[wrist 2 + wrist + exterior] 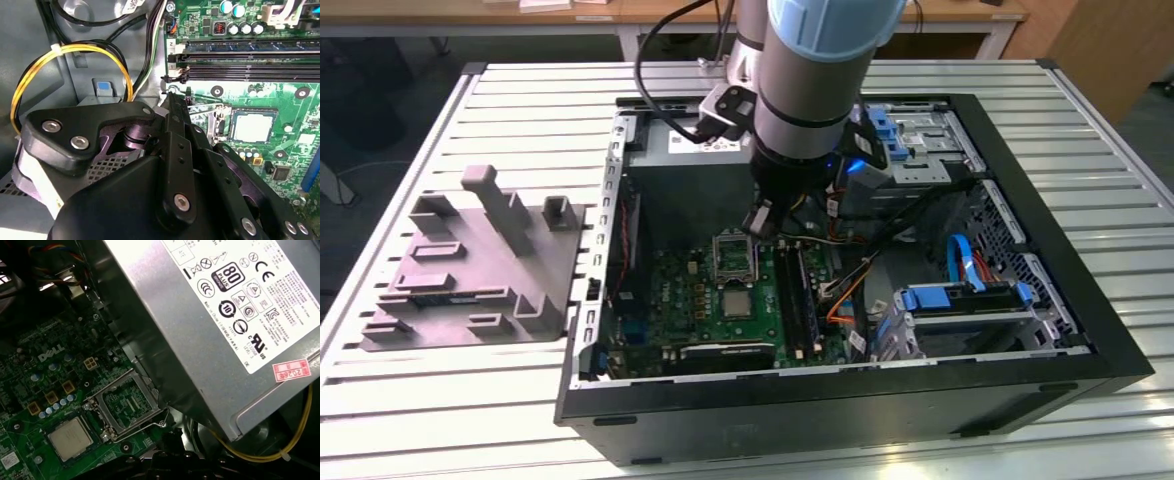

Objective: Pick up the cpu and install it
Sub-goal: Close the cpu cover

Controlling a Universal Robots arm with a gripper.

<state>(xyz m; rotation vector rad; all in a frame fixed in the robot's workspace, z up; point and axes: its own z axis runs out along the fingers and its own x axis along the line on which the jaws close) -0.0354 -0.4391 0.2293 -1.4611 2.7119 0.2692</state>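
The cpu [738,303] [253,126] [70,438], a small silvery square chip, lies flat in the socket on the green motherboard [707,300] inside the open computer case. The socket's shiny metal frame [734,255] [129,403] stands hinged open just beyond the chip. My gripper [758,224] [170,97] [167,436] hangs shut and holds nothing. It sits low inside the case, above the open frame's edge and a short way from the cpu. Whether its tip touches the frame cannot be made out.
A grey power supply [694,150] [215,325] stands close beside the arm. Memory slots [250,65], yellow cables [65,55] and blue-clipped drive bays [961,295] crowd the case. A grey moulded tray [467,270] with upright posts rests on the slatted table at the exterior view's left.
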